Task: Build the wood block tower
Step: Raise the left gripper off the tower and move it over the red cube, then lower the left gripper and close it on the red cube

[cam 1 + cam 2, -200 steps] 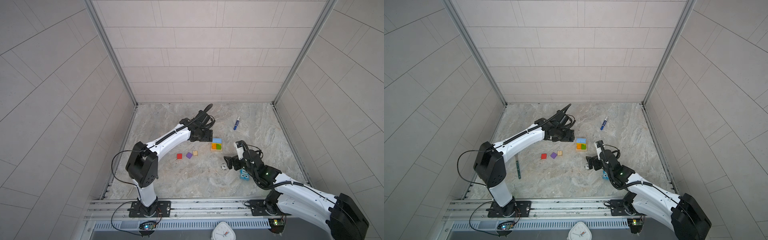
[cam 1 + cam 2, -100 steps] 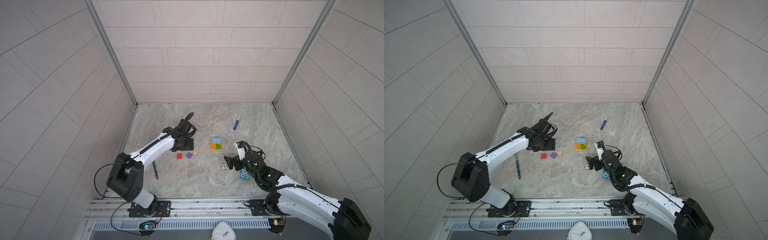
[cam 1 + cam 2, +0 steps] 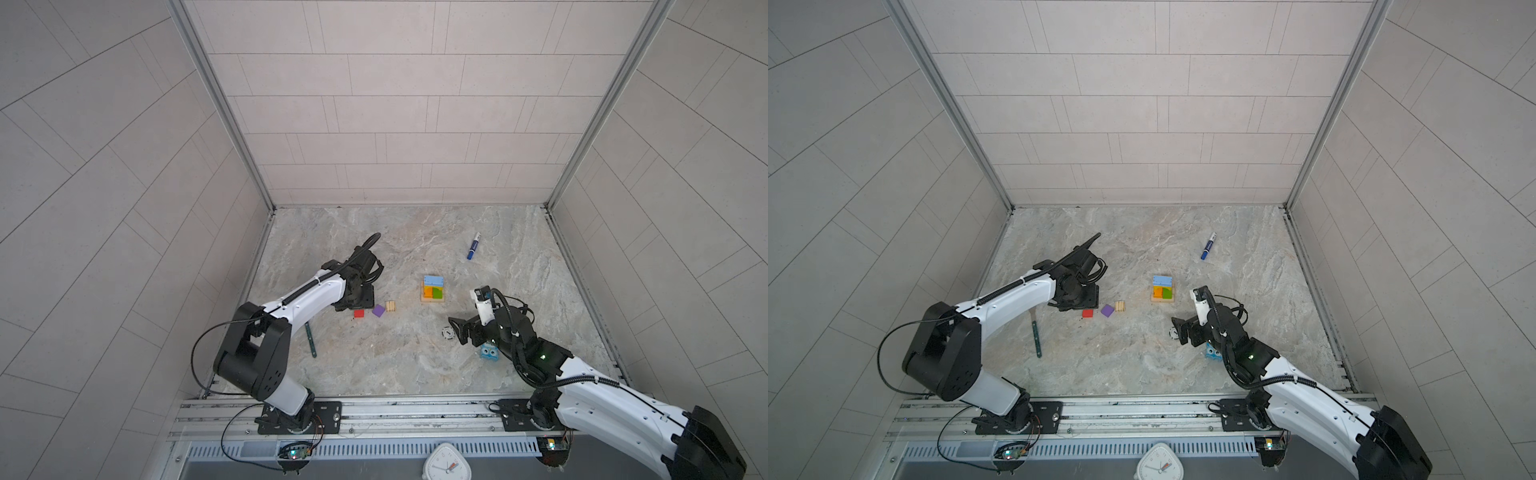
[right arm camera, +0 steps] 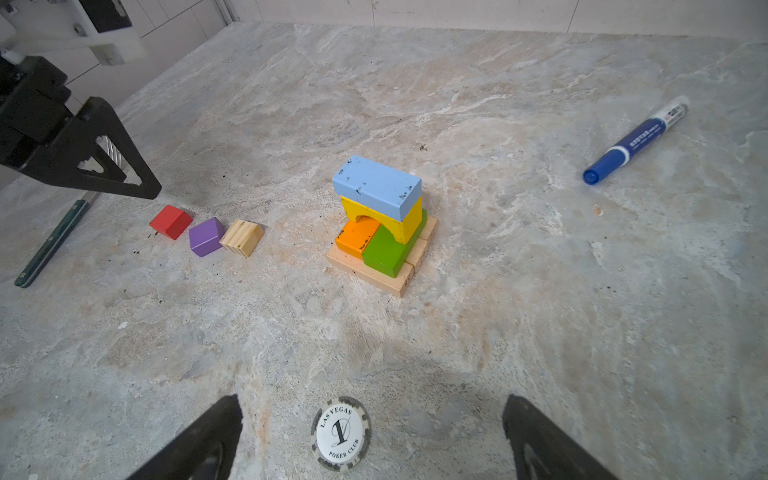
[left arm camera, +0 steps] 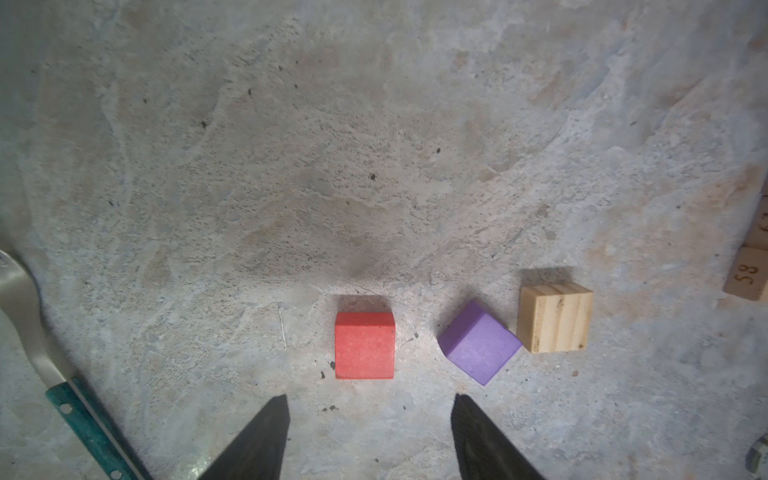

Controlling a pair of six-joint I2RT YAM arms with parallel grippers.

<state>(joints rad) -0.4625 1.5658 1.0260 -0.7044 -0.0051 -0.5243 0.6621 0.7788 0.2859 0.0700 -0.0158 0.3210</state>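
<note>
The tower (image 4: 380, 224) stands near the middle of the marbled, stone-look desk (image 4: 540, 311). Its base is flat tan planks. A glossy orange block and a green one lie side by side on them, a yellow arch sits across those, and a pale blue oblong bar with chipped paint is on top. Toward the desk's left edge three small cubes lie in a row: a matte red cube (image 5: 364, 351), a purple cube (image 5: 480, 348) turned corner-on, and just beside it a raw striped-grain cube (image 5: 555, 318). The left pincer (image 5: 370, 398) hangs by the red cube, its pointed black fingers half apart and empty. The right pincer (image 4: 372, 400) is spread wide and empty over a round poker chip (image 4: 340, 433) lying flat.
</note>
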